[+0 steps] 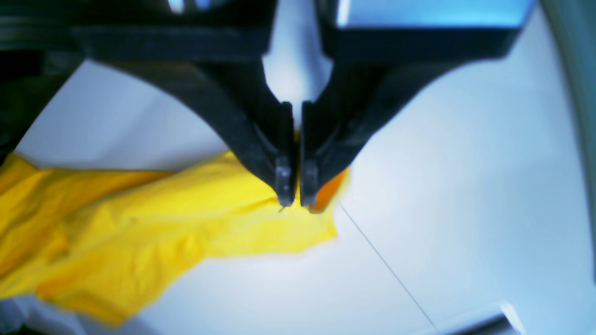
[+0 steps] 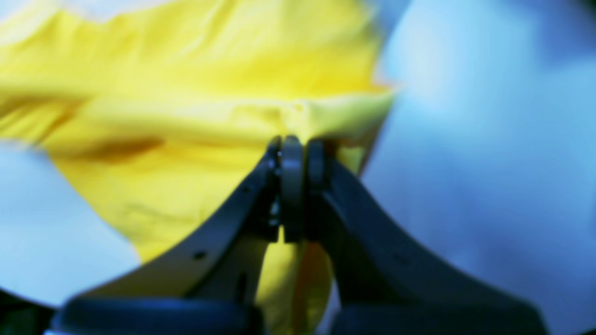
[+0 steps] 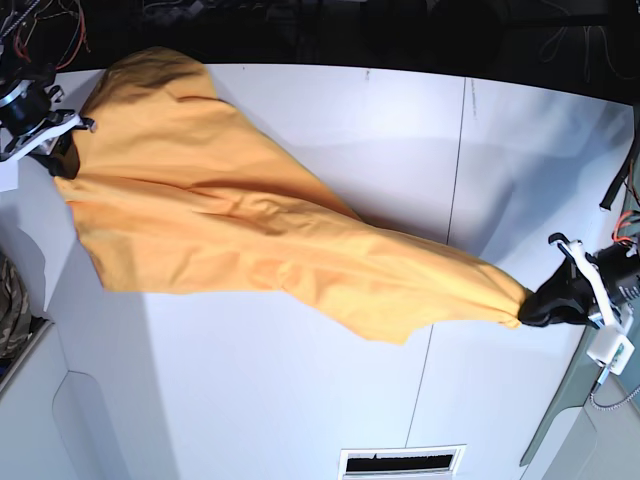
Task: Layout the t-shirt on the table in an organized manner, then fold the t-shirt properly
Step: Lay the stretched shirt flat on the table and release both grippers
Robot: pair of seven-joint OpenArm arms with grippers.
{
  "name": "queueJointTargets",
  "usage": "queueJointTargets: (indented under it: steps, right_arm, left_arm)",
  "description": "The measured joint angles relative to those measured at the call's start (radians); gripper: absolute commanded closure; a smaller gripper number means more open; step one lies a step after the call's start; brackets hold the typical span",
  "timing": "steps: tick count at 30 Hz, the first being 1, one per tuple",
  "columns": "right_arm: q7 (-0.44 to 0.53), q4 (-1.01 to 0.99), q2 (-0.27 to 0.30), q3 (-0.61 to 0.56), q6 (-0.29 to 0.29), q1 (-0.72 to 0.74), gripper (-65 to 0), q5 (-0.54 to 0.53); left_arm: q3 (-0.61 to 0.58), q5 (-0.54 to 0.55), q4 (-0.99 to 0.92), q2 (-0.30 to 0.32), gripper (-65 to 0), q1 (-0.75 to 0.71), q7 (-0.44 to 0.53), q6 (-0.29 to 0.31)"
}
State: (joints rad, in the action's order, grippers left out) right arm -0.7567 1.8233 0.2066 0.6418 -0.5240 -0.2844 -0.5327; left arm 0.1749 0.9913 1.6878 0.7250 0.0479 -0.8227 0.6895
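Stretching out the t-shirt (image 3: 250, 235): left gripper (image 1: 296, 202) and right gripper (image 2: 293, 153) each pinch an edge, lower right and upper left; next, probably lay it flat on the table (image 3: 300, 400).

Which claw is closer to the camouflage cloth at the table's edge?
Right. The right claw grips the t-shirt near the camouflage cloth, on the same side of the table; the left claw pinches the t-shirt's far end, opposite.
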Motion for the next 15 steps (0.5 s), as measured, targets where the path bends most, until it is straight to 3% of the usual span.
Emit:
queueJointTargets:
  steps: [4, 9, 12, 15]
  right_arm:
    - [0.001, 0.003, 0.083, 0.004, -0.001, 0.071, 0.0, -0.002]
    - [0.000, -0.007, 0.138, 0.002, -0.014, 0.161, 0.0, -0.024]
    - [0.001, -0.092, 0.151, -0.012, -0.015, 0.263, 0.0, -0.025]
    - [0.003, -0.253, 0.152, -0.053, -0.015, 0.369, 0.0, -0.010]
  left_arm:
    - [0.082, 0.014, 0.090, 0.040, 0.0, 0.000, -0.023, -0.037]
    - [0.132, 0.013, 0.121, 0.084, 0.0, 0.018, -0.014, -0.043]
    - [0.058, -0.070, 0.049, 0.081, 0.0, 0.048, 0.091, -0.035]
    - [-0.098, -0.209, -0.105, 0.064, 0.0, 0.106, 0.185, -0.034]
